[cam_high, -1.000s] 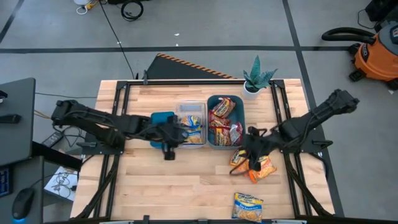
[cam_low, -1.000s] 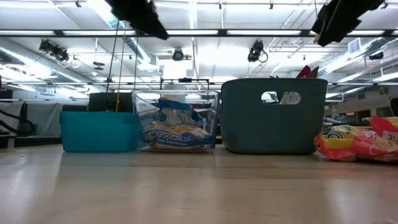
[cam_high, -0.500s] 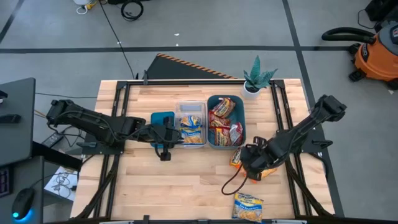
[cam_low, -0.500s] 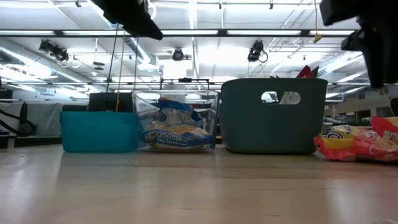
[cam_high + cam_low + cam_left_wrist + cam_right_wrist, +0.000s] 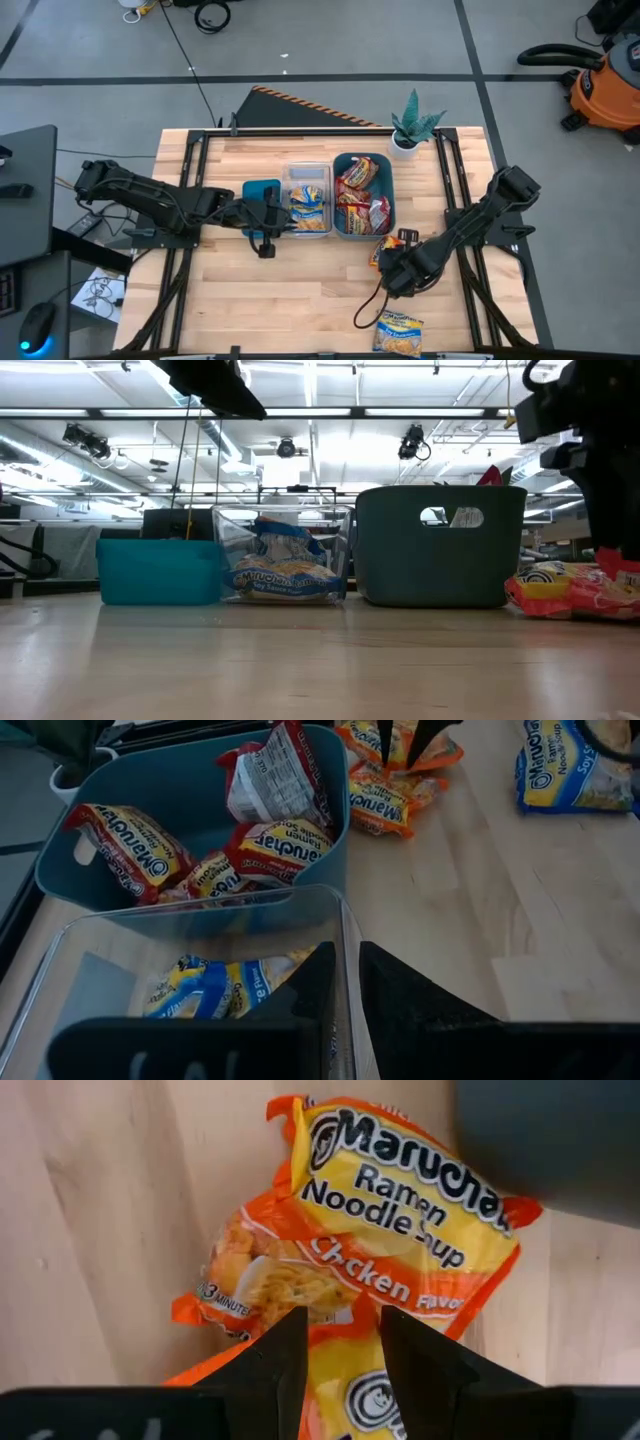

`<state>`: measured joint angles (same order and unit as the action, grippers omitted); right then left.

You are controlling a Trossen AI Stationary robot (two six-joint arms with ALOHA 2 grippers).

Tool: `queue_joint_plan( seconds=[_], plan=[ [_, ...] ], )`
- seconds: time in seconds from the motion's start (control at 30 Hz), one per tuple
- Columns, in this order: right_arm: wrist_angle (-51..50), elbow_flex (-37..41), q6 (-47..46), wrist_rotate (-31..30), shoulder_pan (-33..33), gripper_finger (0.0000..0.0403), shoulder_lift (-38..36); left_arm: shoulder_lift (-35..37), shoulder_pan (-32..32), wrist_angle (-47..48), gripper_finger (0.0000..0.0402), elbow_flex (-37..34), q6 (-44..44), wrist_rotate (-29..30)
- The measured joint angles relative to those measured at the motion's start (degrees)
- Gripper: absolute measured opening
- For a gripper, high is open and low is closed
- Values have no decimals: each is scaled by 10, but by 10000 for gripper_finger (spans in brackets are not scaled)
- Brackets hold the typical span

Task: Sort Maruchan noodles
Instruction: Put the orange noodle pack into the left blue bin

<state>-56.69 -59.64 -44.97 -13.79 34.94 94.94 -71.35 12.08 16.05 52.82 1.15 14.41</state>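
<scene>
**Where everything sits on the table**

Looking straight down, we find three bins in a row near the table's (image 5: pixel 300 300) middle: a small bin (image 5: pixel 258 192) on the left, a clear bin (image 5: pixel 307 172) touching it, then a larger bin (image 5: pixel 388 190) on the right. Noodle packets (image 5: pixel 358 200) lie inside the larger bin, and two packets lie in the clear bin. A potted plant (image 5: pixel 412 125) stands behind the larger bin. In front of that bin, a loose pile of packets (image 5: pixel 385 805) lies under the right gripper (image 5: pixel 392 275). Another packet (image 5: pixel 398 332) lies at the front edge. The left gripper (image 5: pixel 288 215) hangs over the clear bin.
</scene>
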Motion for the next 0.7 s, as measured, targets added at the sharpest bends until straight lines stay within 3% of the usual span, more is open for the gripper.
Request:
queue_joint_plan(
  seconds=[0.17, 0.4, 0.7],
  plan=[
    [1, 0, 11, 4, -5, 113, 20, 0, 0, 0, 55, 0, -1, 0],
    [-7, 0, 36, -4, -7, 14, 21, -10, 0, -35, 55, 1, -23, -48],
    [-71, -2, -10, -35, -7, 7, -50, -59, 11, -137, 57, 1, -20, -53]
  ],
)
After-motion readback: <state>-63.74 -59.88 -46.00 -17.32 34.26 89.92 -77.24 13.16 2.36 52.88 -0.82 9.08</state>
